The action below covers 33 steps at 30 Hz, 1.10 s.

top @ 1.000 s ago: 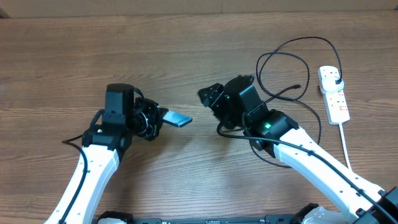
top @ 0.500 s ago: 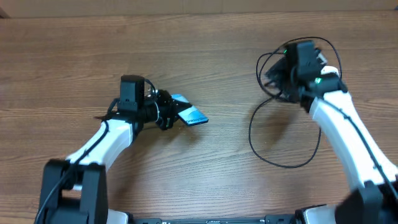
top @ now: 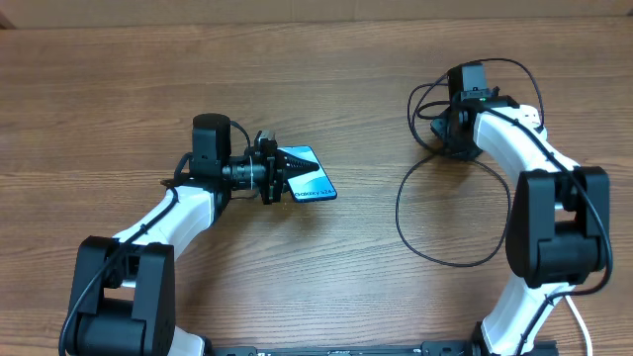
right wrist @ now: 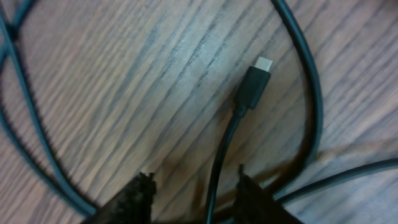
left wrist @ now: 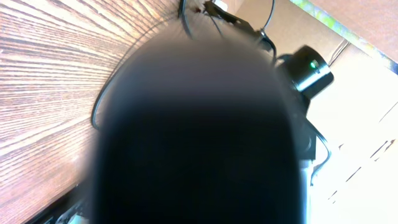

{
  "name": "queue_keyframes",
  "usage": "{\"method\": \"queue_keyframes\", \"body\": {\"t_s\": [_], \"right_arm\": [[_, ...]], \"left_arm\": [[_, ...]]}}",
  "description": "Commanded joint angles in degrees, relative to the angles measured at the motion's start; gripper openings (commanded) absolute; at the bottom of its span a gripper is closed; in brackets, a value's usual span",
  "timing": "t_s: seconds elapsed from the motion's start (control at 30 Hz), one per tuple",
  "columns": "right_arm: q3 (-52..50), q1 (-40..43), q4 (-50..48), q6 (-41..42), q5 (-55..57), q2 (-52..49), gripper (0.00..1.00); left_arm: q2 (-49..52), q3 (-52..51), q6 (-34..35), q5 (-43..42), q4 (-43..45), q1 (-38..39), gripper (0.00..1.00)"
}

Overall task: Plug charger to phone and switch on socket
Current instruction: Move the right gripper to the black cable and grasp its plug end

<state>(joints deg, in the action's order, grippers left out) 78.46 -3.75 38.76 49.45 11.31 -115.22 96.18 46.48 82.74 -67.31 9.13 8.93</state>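
Observation:
The phone (top: 309, 178), with a light blue screen, is held well above the table left of centre. My left gripper (top: 280, 169) is shut on its left end. In the left wrist view a dark blurred mass (left wrist: 193, 137), the phone held close, fills most of the frame. The charger, a thin black cable (top: 435, 247), loops on the right. My right gripper (top: 445, 129) is low over the cable. In the right wrist view the open fingers (right wrist: 198, 202) straddle the cable, with its connector tip (right wrist: 255, 84) just ahead. The socket is partly hidden under my right arm.
A thick white cord (top: 577, 321) shows at the bottom right, beside my right arm's base. Cable loops (right wrist: 308, 93) curve around the connector on the wood table (top: 326, 69). The table's far edge runs along the top.
My right gripper has swung from the table's centre to the far right and come down over the cable. My left gripper has turned and carried the phone slightly to the right.

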Motion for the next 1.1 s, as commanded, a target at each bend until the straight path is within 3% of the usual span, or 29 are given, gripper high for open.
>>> {"method": "queue_keyframes", "body": {"t_s": [0.0, 0.27, 0.33, 0.4, 0.43, 0.57, 0.7, 0.9, 1.07], "right_arm": [[1.81, 0.24, -0.37, 0.22, 2.01, -2.16, 0.39], [1.75, 0.24, -0.61, 0.2, 4.31, -4.57, 0.31], [1.75, 0.24, -0.61, 0.17, 4.28, -4.55, 0.22], [1.77, 0.24, -0.59, 0.15, 4.22, -4.55, 0.06], [1.84, 0.24, -0.52, 0.15, 3.98, -4.44, 0.04], [3.69, 0.24, 1.79, -0.94, 3.58, -2.78, 0.04], [8.41, 0.24, 4.92, -7.58, -0.35, 1.7, 0.04], [13.62, 0.24, 14.34, -18.4, -20.33, 13.35, 0.04], [13.57, -0.04, 27.78, -28.17, -29.99, 23.21, 0.04]], "left_arm": [[0.02, 0.61, 0.63, -2.86, 0.57, 0.15, 0.04], [0.02, 0.61, 0.63, -2.86, 0.57, 0.15, 0.04], [0.02, 0.61, 0.63, -2.84, 0.55, 0.15, 0.04], [0.02, 0.61, 1.73, -2.67, 0.52, 0.15, 0.04], [0.02, 0.61, 3.28, -2.62, 0.33, 0.13, 0.04], [0.02, 0.61, 5.29, -2.49, -0.31, 0.09, 0.04], [0.04, 0.61, 4.04, -1.38, 2.32, 0.09, 0.04], [0.11, 0.87, 3.61, -2.6, 13.51, -0.9, 0.04], [3.41, 3.61, 3.61, -8.04, 18.4, -2.16, 0.04]]}}
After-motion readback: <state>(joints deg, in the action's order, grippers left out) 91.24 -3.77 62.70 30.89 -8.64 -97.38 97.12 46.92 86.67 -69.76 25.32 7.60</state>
